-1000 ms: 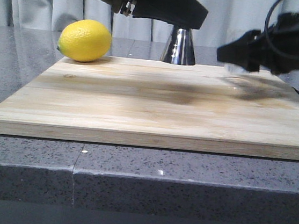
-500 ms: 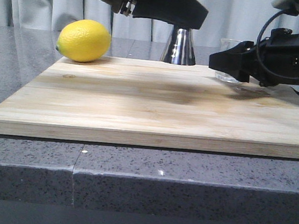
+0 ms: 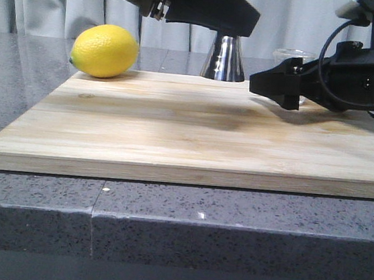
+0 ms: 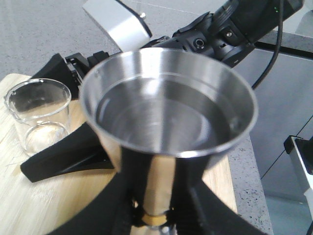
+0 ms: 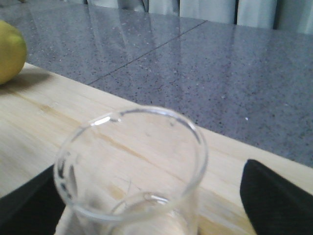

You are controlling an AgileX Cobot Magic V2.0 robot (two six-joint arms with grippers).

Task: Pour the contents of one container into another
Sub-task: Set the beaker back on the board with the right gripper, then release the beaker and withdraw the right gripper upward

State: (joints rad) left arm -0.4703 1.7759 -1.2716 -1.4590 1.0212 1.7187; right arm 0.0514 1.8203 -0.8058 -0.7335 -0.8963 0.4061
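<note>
A: Step in hand?
B: Looks like releasing the beaker [image 5: 131, 171], lift and pour already done. It stands upright on the board [image 3: 174, 135] at right centre of the front view, looking empty or nearly so.

A: Right gripper [image 3: 274, 88]?
B: Jaws spread wide, one finger either side of the beaker, neither visibly touching the glass. Holds nothing.

A: Left gripper [image 4: 152, 221]?
B: Pinching the jigger [image 4: 168, 100] at its gold-banded waist, bottom centre of the left wrist view. The jigger stands upright; its upper cup seems to hold clear liquid.

A: Next move?
B: Judgement: draw the open right gripper back, leaving the beaker standing on the board. The lemon [image 3: 105, 50], upper left, is well clear.
</note>
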